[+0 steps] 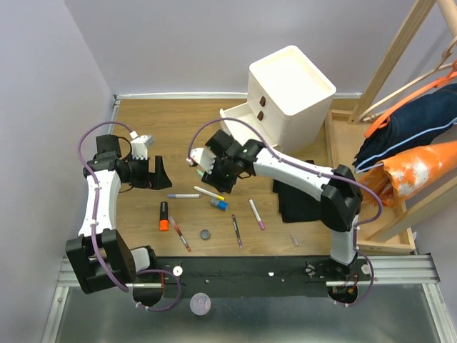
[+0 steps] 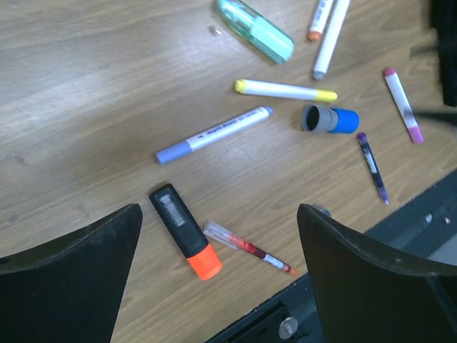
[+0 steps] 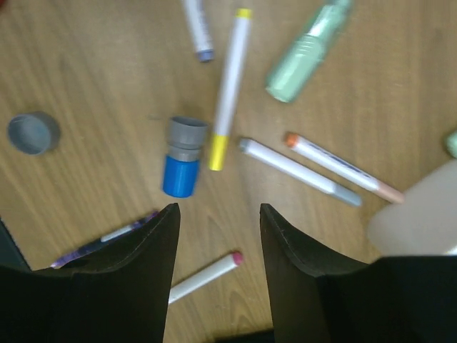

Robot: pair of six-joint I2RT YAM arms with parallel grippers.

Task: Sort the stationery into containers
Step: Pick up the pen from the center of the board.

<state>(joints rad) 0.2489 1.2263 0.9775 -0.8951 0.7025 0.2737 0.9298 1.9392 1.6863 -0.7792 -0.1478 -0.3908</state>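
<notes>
Two robot arms hang over the stationery (image 1: 209, 193) strewn across the wooden table (image 1: 143, 118), in front of the white cabinet (image 1: 293, 86). We see the left gripper (image 2: 219, 213) spread wide, with nothing between its fingers. Below it lie an orange highlighter (image 2: 184, 230) with a black barrel, a clear red pen (image 2: 246, 249) just beside that, and a periwinkle-capped marker (image 2: 214, 134) a little farther off. The right gripper (image 3: 218, 214) stands parted as well, with bare wood showing in the gap. It is poised near a yellow-capped marker (image 3: 230, 86) and a blue-and-grey cap (image 3: 183, 157) just beside the marker's yellow end. Around these we make out a pale-green highlighter (image 3: 307, 53), a grey-tipped marker (image 3: 300, 171) alongside an orange-tipped marker (image 3: 343, 168), a pink-tipped marker (image 3: 203, 277), a purple pen (image 3: 100, 246) and a round grey cap (image 3: 32, 133). The cabinet sits at the far side of the table with one drawer (image 1: 235, 114) pulled out toward the right arm; we cannot tell what it holds. A folded black cloth (image 1: 296, 200) lies on the wood to the right of the pens
</notes>
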